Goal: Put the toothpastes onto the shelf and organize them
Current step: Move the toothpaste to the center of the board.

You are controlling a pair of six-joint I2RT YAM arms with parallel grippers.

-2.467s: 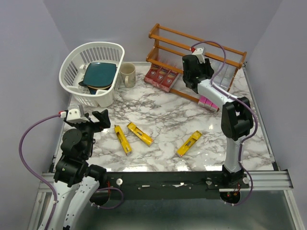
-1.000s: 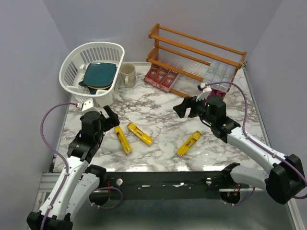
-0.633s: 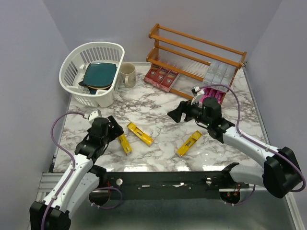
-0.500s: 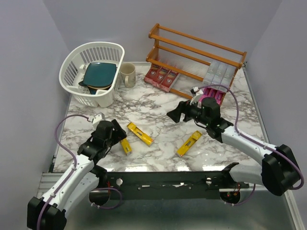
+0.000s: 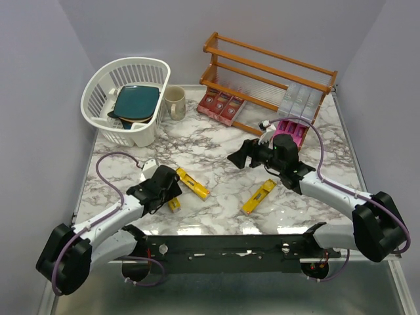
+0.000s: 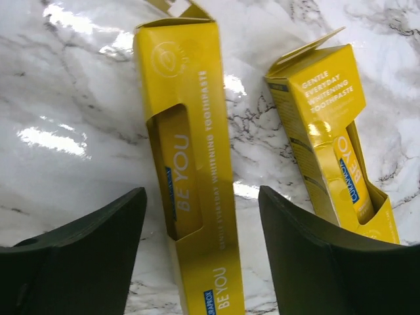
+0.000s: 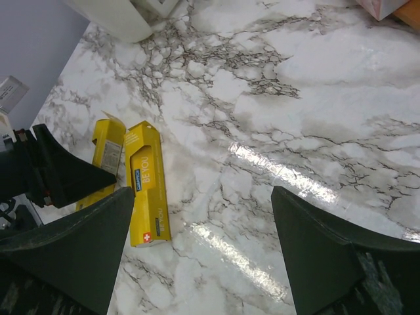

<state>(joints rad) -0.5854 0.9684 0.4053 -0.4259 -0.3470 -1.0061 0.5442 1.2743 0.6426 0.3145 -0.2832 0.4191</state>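
Observation:
Three yellow toothpastes lie on the marble. My left gripper (image 5: 172, 190) is down over the leftmost one (image 5: 174, 205). In the left wrist view that carton (image 6: 197, 197) runs lengthwise between the fingers (image 6: 85, 249), with a gap on each side, so the left gripper (image 6: 203, 262) is open around it. A second yellow carton (image 6: 331, 157) lies just to the right. The third (image 5: 258, 197) lies near the front centre. My right gripper (image 5: 237, 156) hovers open and empty over the table's middle. The shelf (image 5: 269, 69) at the back holds red (image 5: 222, 105), silver-grey (image 5: 298, 98) and pink (image 5: 289, 130) cartons.
A white basket (image 5: 98, 85) with a teal plate (image 5: 136, 102) stands at the back left, a beige mug (image 5: 174, 102) beside it. In the right wrist view the right gripper (image 7: 203, 256) is above bare marble, with two yellow cartons (image 7: 147, 184) to its left.
My left arm has reached forward and down onto the leftmost yellow carton, and its jaws have narrowed around it. The right arm has edged left, its jaws now opened wide.

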